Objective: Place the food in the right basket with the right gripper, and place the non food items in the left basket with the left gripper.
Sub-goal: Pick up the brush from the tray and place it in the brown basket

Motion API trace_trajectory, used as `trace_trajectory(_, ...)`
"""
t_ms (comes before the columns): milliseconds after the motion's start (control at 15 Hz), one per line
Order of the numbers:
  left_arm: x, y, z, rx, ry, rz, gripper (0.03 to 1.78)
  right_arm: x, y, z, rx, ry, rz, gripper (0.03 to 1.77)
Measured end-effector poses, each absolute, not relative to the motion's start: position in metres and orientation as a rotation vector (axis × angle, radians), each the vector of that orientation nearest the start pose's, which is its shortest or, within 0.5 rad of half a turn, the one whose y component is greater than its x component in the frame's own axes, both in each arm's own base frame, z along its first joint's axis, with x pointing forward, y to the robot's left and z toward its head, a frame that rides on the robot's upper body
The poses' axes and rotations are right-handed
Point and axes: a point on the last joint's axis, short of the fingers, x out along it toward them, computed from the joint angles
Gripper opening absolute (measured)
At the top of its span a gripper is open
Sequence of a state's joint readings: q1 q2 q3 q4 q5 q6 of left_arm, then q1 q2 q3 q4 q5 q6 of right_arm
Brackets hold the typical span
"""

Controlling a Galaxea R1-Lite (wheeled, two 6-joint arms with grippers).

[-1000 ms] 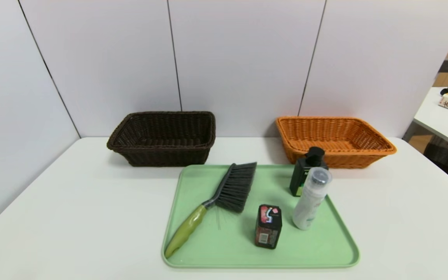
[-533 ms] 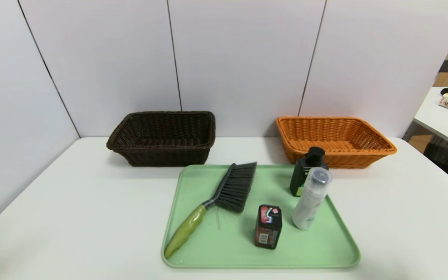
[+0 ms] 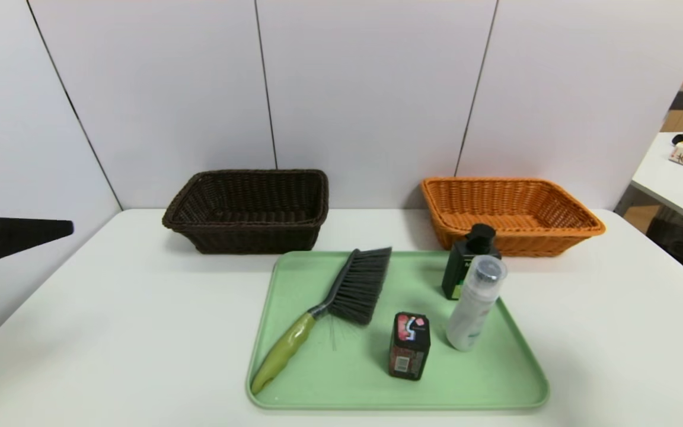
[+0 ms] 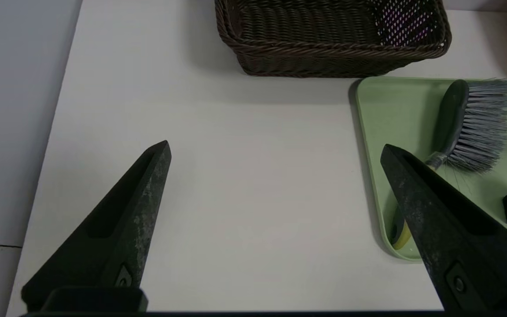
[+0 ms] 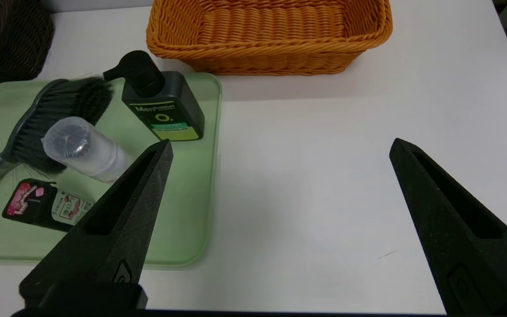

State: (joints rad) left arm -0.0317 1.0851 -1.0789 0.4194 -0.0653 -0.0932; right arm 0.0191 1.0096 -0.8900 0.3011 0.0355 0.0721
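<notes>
The black food packet [image 3: 409, 346] [image 5: 46, 210] lies on a green tray [image 3: 484, 379]. With it are the lime-handled brush [image 3: 329, 308] [image 4: 469, 123], the white bottle [image 3: 474, 302] [image 5: 86, 149] and the dark green pump bottle [image 3: 466, 261] [image 5: 163, 105]. The dark brown left basket [image 3: 241, 224] [image 4: 324, 48] and orange right basket [image 3: 555, 240] [image 5: 271, 57] stand behind the tray. My left gripper [image 4: 275, 147] hovers open over bare table left of the tray; one of its fingers [image 3: 27, 231] shows at the head view's left edge. My right gripper [image 5: 281, 141] hangs open over the table right of the tray.
The white table [image 3: 110, 332] is walled by grey panels at the back and left. Another table [image 3: 673, 178] with boxes stands off to the far right. Both baskets hold nothing.
The left gripper's finger has come into the head view from the left edge and reached farther right. Nothing on the tray has moved.
</notes>
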Motion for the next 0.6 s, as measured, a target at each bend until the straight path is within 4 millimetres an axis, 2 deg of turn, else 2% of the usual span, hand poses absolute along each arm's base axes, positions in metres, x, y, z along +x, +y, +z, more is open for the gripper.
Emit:
trace_trajectory(200, 0.155, -0.017, 0.299, -0.086, 0.481, -0.141, 1.69, 0.129, 0.003, 0.277, 0.076, 0.462, 0.037, 1.70)
trace_trajectory(600, 0.180, -0.067, 0.303, -0.106, 0.582, -0.312, 1.69, 0.143, 0.005, 0.282, 0.099, 0.504, 0.091, 1.70)
